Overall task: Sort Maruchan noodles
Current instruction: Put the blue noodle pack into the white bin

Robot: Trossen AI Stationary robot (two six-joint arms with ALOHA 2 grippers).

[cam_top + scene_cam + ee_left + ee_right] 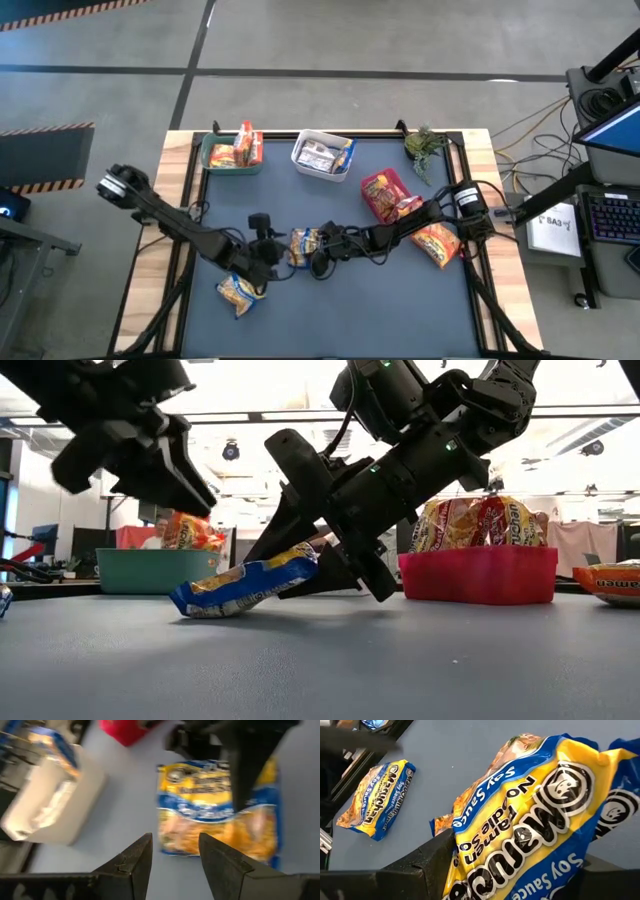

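Note:
A blue-and-yellow Maruchan packet lies mid-table, tilted in the low view. My right gripper is shut on it. My left gripper hangs open just left of the packet, above the table and touching nothing; its two fingers show in the left wrist view with the packet ahead of them. A second blue-and-yellow packet lies flat toward the near left. An orange packet lies flat at the right. My right gripper pinches the packet between its two fingers at the packet's right-hand end. The fingers slant down from the table's right. That end is raised and the packet's left end rests on the table, so it sits tilted.
Three bins stand along the far side, each with packets in it: green, white and red. A small green plant stands at the far right. The two grippers are close together mid-table.

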